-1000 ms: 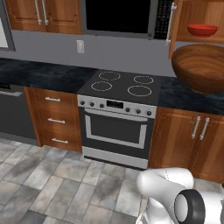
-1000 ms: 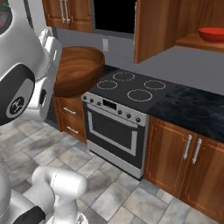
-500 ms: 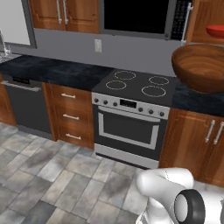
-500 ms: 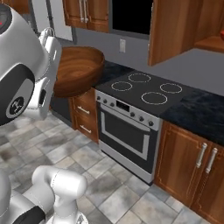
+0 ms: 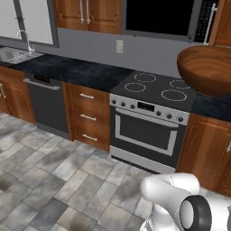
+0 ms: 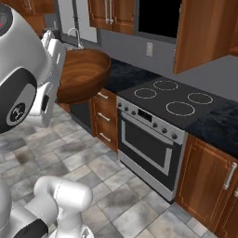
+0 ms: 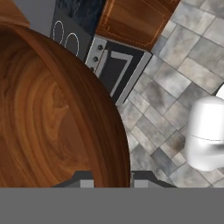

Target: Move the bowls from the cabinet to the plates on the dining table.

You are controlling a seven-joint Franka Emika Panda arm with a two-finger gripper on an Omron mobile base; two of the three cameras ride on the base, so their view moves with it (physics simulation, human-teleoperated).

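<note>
My gripper point(image 7: 113, 180) is shut on the rim of the dark brown wooden bowl point(image 7: 48, 118), one fingertip inside the wall and one outside. The bowl hangs in the air above the stove's right end in the left base view point(image 5: 205, 70) and left of the stove, next to my white hand, in the right base view point(image 6: 83, 74). The wall cabinet's open wooden door point(image 6: 204, 32) shows at the upper right. The red bowl, the plates and the dining table are out of view.
A stove point(image 5: 158, 90) with an oven below sits in the dark marbled counter point(image 5: 76, 70). A dishwasher point(image 5: 47, 106), drawers point(image 5: 88, 117) and a sink point(image 5: 13, 54) lie to its left, with a microwave point(image 5: 158, 18) above. Grey tiled floor point(image 5: 54, 180) spreads in front.
The whole scene has slid to the right in both base views, so the base has moved. The shelf with the red bowl has left the picture. The brown bowl stays in the gripper.
</note>
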